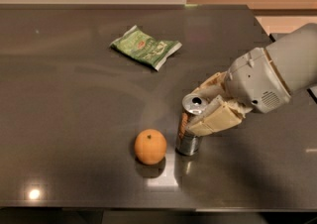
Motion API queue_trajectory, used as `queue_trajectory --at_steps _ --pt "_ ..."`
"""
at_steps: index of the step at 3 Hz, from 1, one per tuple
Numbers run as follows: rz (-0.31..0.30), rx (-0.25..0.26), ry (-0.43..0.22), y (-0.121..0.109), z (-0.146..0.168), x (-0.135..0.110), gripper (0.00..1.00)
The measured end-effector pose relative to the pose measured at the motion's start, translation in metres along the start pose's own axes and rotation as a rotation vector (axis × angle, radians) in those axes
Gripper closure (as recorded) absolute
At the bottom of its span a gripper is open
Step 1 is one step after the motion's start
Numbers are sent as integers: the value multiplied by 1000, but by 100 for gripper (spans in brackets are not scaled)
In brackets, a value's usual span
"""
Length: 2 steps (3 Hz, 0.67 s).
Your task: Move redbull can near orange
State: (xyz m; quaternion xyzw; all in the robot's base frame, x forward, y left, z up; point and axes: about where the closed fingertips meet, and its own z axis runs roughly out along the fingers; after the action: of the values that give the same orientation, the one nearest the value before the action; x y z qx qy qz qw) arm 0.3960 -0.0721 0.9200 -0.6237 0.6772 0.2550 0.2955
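The redbull can (189,134) stands upright on the dark table (74,119), its shiny pull-tab top showing. The orange (150,146) sits just left of the can, a small gap between them. My gripper (204,111) reaches in from the right on a white arm, and its cream fingers (216,119) are opening around the can's upper part, one finger behind it and one in front.
A flat green snack packet (146,47) lies at the back middle of the table. The table's front edge (148,207) runs close below the orange. A bright light reflection shows at the front left.
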Motion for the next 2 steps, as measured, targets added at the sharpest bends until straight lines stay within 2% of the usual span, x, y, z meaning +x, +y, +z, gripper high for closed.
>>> queue_trajectory --at_steps 2 --pt "-16 -17 18 4 8 1 37"
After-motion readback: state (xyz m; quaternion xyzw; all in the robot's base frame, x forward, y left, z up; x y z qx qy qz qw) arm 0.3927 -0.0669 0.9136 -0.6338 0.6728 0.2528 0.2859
